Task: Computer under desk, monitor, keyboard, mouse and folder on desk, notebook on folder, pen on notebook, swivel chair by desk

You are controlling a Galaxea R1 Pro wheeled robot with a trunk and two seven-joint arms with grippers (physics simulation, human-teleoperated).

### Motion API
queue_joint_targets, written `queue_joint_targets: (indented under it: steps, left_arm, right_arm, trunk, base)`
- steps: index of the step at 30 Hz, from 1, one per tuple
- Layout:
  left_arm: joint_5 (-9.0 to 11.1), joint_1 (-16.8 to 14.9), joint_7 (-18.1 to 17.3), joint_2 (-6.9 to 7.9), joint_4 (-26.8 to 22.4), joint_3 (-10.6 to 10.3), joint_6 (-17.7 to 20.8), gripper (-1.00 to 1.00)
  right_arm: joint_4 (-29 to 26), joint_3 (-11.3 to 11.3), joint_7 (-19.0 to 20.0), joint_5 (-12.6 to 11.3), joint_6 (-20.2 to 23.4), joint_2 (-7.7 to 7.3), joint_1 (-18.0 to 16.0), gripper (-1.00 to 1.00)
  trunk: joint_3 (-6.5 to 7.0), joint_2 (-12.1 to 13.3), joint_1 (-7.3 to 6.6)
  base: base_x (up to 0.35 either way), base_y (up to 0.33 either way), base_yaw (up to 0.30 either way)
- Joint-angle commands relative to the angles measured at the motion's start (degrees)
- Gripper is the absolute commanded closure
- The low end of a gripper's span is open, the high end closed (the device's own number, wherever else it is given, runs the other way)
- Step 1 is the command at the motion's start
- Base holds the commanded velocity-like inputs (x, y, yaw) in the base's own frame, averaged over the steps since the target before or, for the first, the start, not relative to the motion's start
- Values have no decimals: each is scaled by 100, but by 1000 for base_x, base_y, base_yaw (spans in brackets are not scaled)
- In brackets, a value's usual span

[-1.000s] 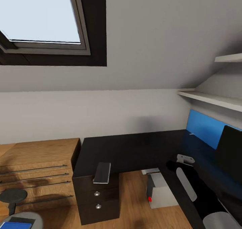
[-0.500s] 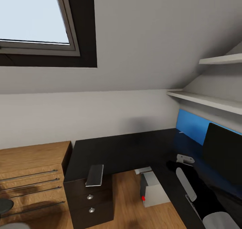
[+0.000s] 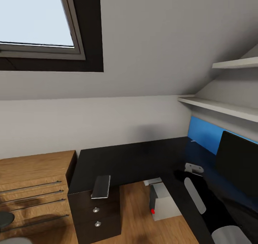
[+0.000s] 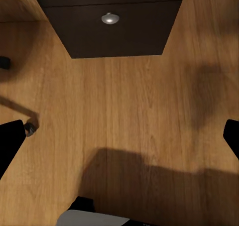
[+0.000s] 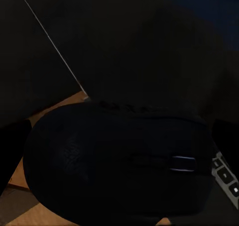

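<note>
Mouse (image 5: pixel 117 164) sits clamped in our right hand (image 5: pixel 119 136) above the black table (image 3: pixel 136 161), monitor (image 3: pixel 238 163) at three o'clock, computer (image 3: pixel 163 202) beneath. Our left hand (image 4: pixel 119 136) hangs spread wide over the wood floor (image 4: pixel 129 111) near the drawer unit (image 3: pixel 95 215).

Desk (image 3: pixel 136 158) viewed downward from head height; mouse (image 5: pixel 119 166) seen very near; wood floor (image 4: pixel 129 111) shared.
</note>
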Motion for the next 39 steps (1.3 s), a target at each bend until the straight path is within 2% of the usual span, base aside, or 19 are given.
queue_joint_targets:
  steps: [1, 10, 20, 26, 28, 30, 31, 34, 36, 39]
  left_arm:
    - [35, -5, 45, 5, -6, -34, 5, -100]
    - [31, -5, 45, 5, -6, -30, 4, -100]
    - [20, -5, 52, 6, -29, -19, -104, -100]
    - [33, -4, 62, 7, -56, -10, -247, -100]
    - [31, -4, 57, 11, -53, -10, -251, -100]
    - [28, -2, 55, 11, -49, -9, -251, -100]
    - [28, -1, 55, 10, -48, -9, -251, -100]
    - [24, -3, 54, 7, -43, -9, -251, -100]
    - [21, -4, 54, 7, -42, -9, -251, -100]
    - [19, -6, 54, 6, -42, -12, -251, -100]
  right_arm:
    - [-3, 19, -61, -56, 8, -6, -3, 100]
    - [1, 27, -75, -61, 11, 3, -3, 100]
    - [2, 10, -8, -70, 23, -28, -3, 100]
    - [10, 13, 272, 14, 11, -95, -3, 100]
    - [15, 20, 394, 214, -2, -109, -3, 100]
    - [55, 35, 790, 734, -131, -119, -3, 100]
    - [88, 37, 927, 856, -180, -123, -3, 100]
    - [397, 22, 1781, 1457, -427, -181, -3, 100]
    - [622, 4, 2257, 1740, -568, -263, -3, 100]
    - [987, -10, 2766, 1982, -874, -443, -7, 100]
  trunk:
    - [-3, -5, 2]
    - [0, -5, 2]
    - [26, -5, 2]
    - [36, -5, 2]
    - [36, -5, 2]
    - [36, -5, 2]
    - [36, -5, 2]
    - [36, -5, 2]
    - [36, -5, 2]
    - [37, -5, 2]
  base:
    - [0, 0, 0]
    - [0, 0, -29]
    - [0, 0, -246]
    - [0, 0, -246]
    - [0, 0, -79]
    - [0, 0, -26]
    - [0, 0, -16]
    - [0, 0, -8]
    - [0, 0, -3]
    - [0, 0, -1]
